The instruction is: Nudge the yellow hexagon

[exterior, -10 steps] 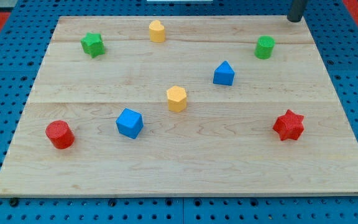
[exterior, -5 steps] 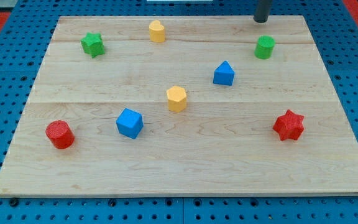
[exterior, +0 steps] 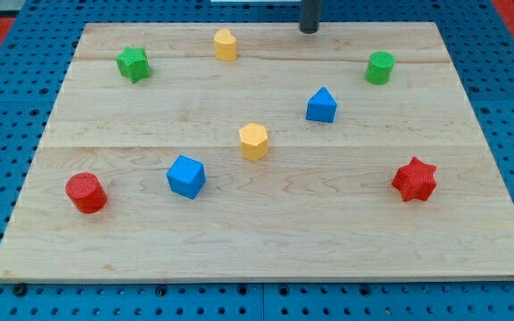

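Blue pegboard surrounds a pale wooden board (exterior: 471, 178) made of joined planks, with a strip of red showing at the view's upper corners. The arm carries no gripper, so there are no jaws to be apart or together; it ends in a dark rod whose tip (exterior: 309, 31) rests at the board's top edge, a little right of centre. The yellow hexagon block (exterior: 253, 142) sits near the middle of the board, well apart from the tip, so the nudge appears not yet begun: the whole approach and the push itself are left. A second yellow block (exterior: 226, 45), rounder in shape, lies near the top edge to the tip's left. A blue pointed block (exterior: 321, 105) stands between the tip and the hexagon's right side, and a blue cube (exterior: 186, 176) lies just down-left of the hexagon. Scattered further out are a green star (exterior: 133, 63), a green cylinder (exterior: 380, 68), a red cylinder (exterior: 86, 193) and a red star (exterior: 415, 179).
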